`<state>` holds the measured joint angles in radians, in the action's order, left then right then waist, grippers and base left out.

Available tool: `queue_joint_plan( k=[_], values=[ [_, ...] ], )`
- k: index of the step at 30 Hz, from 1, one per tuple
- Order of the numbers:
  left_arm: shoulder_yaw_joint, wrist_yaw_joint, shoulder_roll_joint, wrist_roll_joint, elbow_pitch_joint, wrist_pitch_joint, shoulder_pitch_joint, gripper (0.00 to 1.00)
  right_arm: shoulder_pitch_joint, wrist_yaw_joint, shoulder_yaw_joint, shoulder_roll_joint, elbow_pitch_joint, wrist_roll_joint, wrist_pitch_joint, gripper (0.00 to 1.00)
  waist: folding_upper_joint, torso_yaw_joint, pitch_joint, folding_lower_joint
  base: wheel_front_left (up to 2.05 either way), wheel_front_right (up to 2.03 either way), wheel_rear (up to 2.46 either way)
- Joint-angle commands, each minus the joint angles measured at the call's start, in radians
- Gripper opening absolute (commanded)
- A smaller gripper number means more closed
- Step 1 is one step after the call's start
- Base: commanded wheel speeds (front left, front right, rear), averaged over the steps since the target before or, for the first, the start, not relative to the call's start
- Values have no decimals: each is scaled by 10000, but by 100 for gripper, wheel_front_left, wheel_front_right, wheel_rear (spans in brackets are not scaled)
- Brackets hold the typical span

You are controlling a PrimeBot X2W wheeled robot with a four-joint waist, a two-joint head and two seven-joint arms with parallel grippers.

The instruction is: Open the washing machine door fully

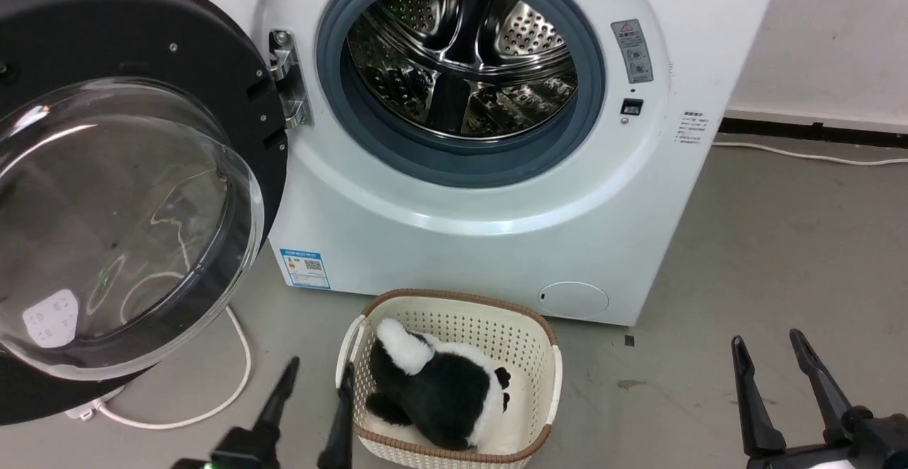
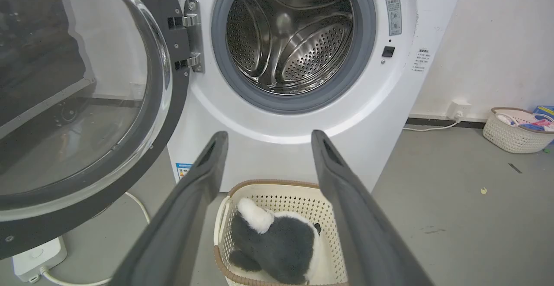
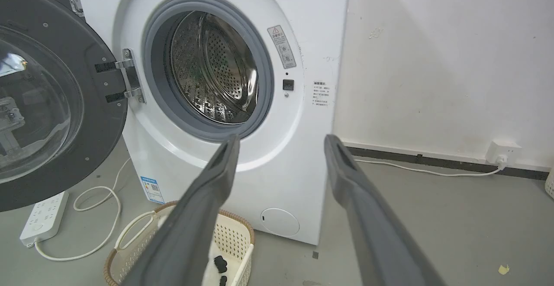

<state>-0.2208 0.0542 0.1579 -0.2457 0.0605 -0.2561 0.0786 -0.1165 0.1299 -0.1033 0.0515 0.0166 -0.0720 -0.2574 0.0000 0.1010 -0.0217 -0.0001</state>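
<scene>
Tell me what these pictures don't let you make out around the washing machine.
Washing machine door: head view, left side cut off by the edge.
Warning sticker: head view, print too small to read.
Plush toy: right wrist view, mostly hidden behind a finger of the right gripper.

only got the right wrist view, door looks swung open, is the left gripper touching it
Observer: No. In the head view the left gripper hangs low by the basket, fingers apart and holding nothing, clear of the washing machine door.
Operator: whats in that basket, its half blocked for me
Observer: A black and white plush toy lies inside it.
Operator: anything else further right
Observer: The left wrist view shows a second basket with coloured items, standing against the wall.
</scene>
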Motion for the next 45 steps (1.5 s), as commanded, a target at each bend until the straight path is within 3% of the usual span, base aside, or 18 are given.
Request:
queue_joint_plan(
  k=[1, 21, 22, 45],
  values=[
    [-143, -11, 42, 246, 188, -44, 199, 100, -161, 8, -8, -13, 4, -70, -44, 100, 0, -40, -31, 1, 0, 0, 0],
    [352, -87, -186, 668, 110, -56, 98, 100, -225, 8, 205, -13, -61, -202, -44, 100, 0, -277, -74, 1, 0, 0, 0],
    [359, -60, -169, 610, 140, -3, 84, 0, -200, 0, 190, 0, -52, -109, 1, 0, 0, -279, -73, 1, 0, 0, 0],
    [719, -142, -342, 962, -2, 497, -85, 0, 65, 2, 348, -2, -74, 60, 500, 0, 0, -424, -15, 1, 0, 0, 0]
  ],
)
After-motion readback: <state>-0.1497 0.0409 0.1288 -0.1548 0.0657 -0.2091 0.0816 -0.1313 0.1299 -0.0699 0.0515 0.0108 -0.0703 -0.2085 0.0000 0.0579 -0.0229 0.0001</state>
